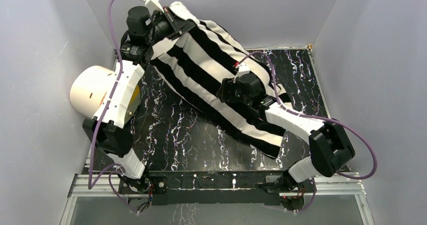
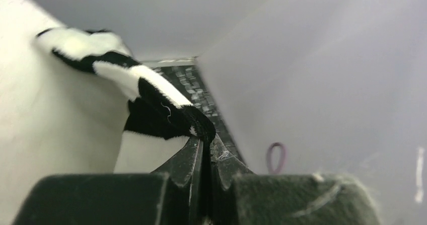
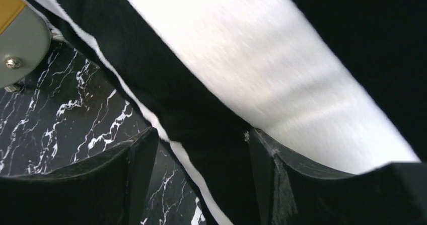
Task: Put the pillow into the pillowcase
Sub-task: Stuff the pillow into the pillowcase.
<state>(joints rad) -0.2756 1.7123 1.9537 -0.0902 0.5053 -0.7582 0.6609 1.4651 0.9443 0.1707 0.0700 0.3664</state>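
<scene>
The black and white striped pillowcase point(image 1: 221, 79) lies plump and slanted across the marbled table, from the back left corner to the front right. The pillow is inside it, its plain white end showing at the left in the top view; a plain off-white surface point(image 2: 55, 114) beside the hem in the left wrist view may be it. My left gripper point(image 1: 175, 24) is raised at the back left end, shut on the striped hem point(image 2: 199, 124). My right gripper point(image 1: 225, 90) rests on the middle of the case, open, with a black stripe point(image 3: 211, 149) between its fingers. Its left finger point(image 3: 138, 159) stands apart from the fabric.
A cream cylinder with an orange face point(image 1: 95, 90) lies at the table's left edge beside my left arm. Grey walls close in on the left, back and right. A purple cable point(image 1: 362, 149) loops off my right arm. Bare marbled table point(image 1: 171, 134) shows in front.
</scene>
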